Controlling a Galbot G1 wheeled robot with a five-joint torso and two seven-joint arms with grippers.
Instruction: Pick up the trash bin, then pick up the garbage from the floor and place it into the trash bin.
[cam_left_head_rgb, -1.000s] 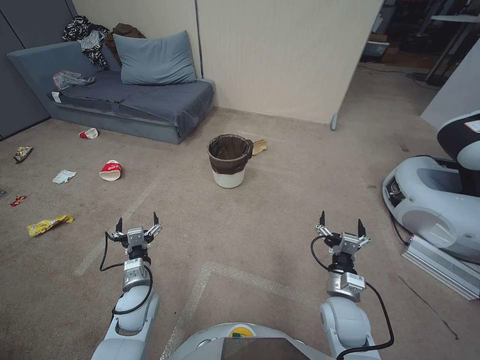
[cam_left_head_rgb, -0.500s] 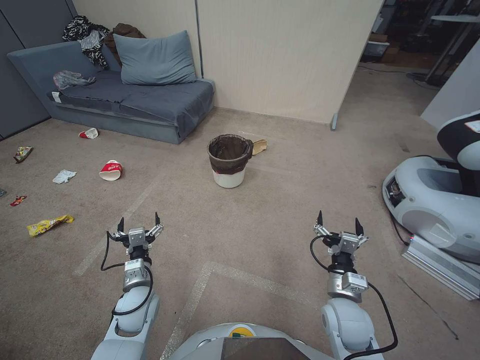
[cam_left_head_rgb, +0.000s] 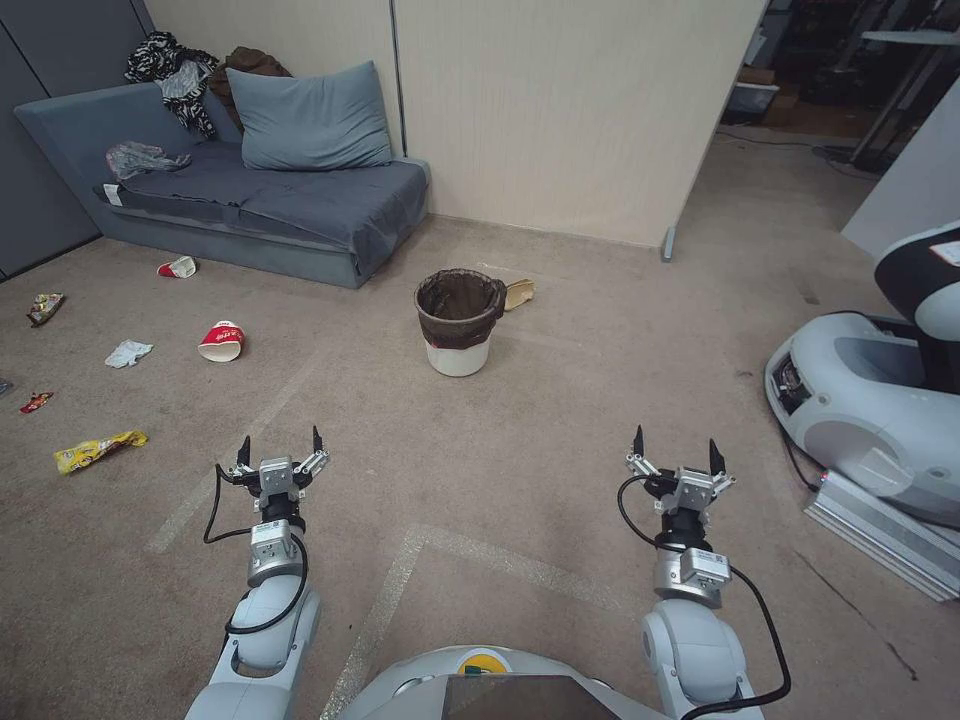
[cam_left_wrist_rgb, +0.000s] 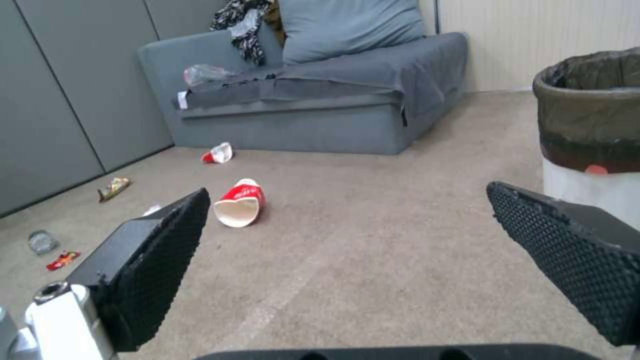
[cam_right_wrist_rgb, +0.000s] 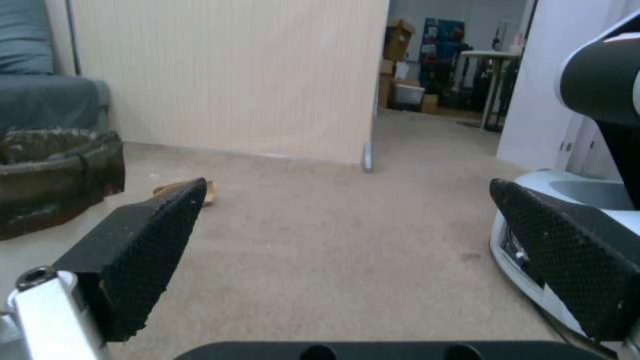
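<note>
On the carpet to our left lie a yellow snack wrapper, crumpled tissue and a tipped red paper cup. Our left gripper hovers empty, fingers spread. The bag-lined trash bin stands ahead, well apart. Our right gripper hangs empty, fingers spread too.

Bin cut off at the left wrist view's edge; in the right wrist view only part of its lined rim shows. Bin's inside dark, contents not tellable. Tan object partly hidden behind bin, kind unclear. Small grey item clipped by head view's edge. Wrapper too small to read.
</note>
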